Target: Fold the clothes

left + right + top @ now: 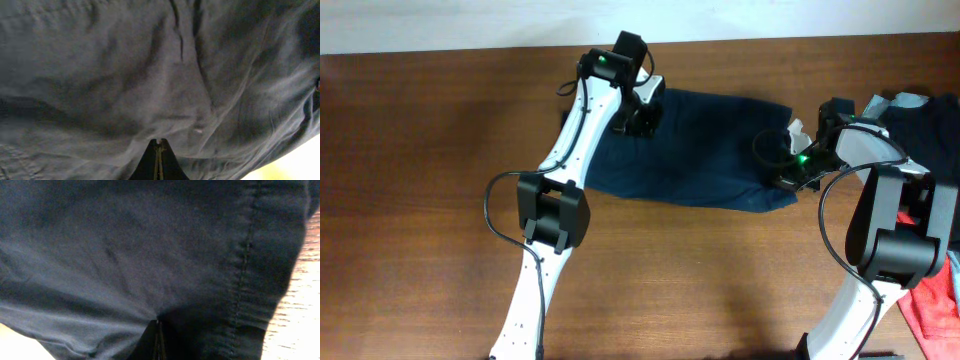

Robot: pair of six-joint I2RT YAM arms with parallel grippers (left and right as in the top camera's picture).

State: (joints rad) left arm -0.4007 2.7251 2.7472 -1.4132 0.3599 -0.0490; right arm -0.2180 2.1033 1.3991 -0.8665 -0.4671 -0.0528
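Pinching navy shorts [710,150] on wooden table [420,150], right gripper clamped, left gripper [159,145] shut and empty above them

The left gripper [158,144] has two matte black wedge-shaped fingers [149,167] with narrow tips. Just behind the fingers a small green light [603,60] glows. Further back, slim white plastic links [530,290] are joined by boxy black motor housings [555,212], and a thin black cable [487,212] runs alongside.

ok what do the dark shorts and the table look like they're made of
Shorts: thin woven cloth, perhaps cotton or a synthetic blend, matte navy. It drapes in soft creases and shows a stitched seam.
Table: wood or wood-look laminate, brown with long grain streaks and a mild sheen. I cannot tell which.
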